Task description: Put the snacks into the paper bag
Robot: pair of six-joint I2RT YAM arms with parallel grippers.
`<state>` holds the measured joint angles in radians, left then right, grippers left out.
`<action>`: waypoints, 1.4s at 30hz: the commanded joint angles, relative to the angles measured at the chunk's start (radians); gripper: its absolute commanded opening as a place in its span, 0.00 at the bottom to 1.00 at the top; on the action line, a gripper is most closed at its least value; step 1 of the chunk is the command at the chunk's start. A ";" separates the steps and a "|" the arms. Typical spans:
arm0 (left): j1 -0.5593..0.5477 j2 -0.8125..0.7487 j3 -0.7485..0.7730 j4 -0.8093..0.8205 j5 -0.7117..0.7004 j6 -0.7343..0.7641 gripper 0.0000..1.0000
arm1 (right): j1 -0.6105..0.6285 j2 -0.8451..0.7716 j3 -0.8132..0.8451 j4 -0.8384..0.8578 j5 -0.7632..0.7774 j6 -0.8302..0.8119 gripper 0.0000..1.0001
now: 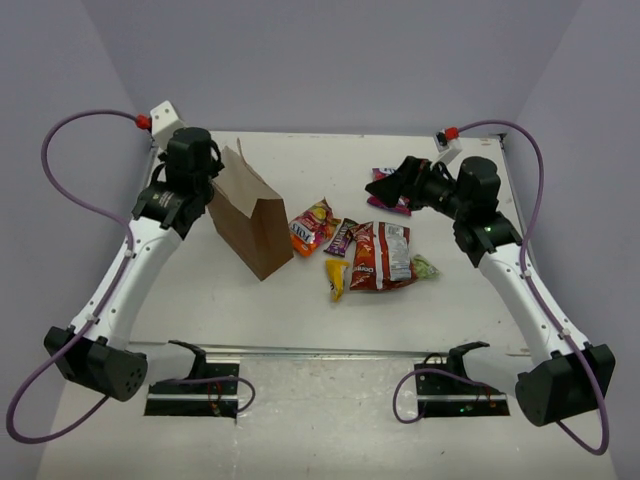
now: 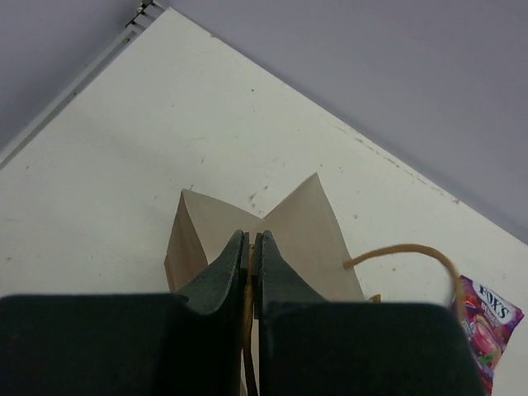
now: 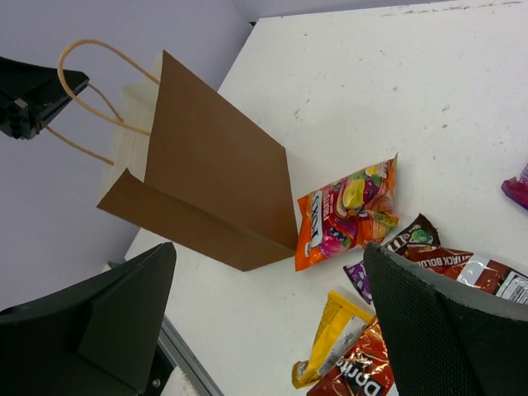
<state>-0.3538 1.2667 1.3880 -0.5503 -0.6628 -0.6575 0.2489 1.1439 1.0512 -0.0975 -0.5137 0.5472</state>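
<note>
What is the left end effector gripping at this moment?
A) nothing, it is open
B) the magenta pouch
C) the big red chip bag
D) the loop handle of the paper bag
D: in the left wrist view, the left end effector is closed on the thin handle of the paper bag.

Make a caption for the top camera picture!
Left tool grips the paper bag; snacks lie scattered beside it.

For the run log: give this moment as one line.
left claw: shut on paper bag handle | right claw: open, empty | snacks: on table | bag: standing
</note>
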 commanded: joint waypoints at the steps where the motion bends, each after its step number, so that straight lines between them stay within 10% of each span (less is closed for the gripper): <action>1: 0.096 0.007 0.037 0.127 0.138 0.064 0.00 | 0.004 -0.021 0.038 0.010 0.021 -0.016 0.99; 11: 0.343 0.078 0.042 0.343 0.711 0.206 0.00 | 0.004 0.045 0.075 -0.008 0.000 -0.032 0.99; 42: 0.349 0.083 0.180 0.196 0.917 0.073 0.00 | 0.170 0.500 0.311 -0.240 0.181 -0.053 0.99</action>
<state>-0.0132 1.3888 1.5448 -0.3424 0.1947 -0.5430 0.3935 1.5963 1.2785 -0.3073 -0.3893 0.4690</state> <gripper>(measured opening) 0.037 0.989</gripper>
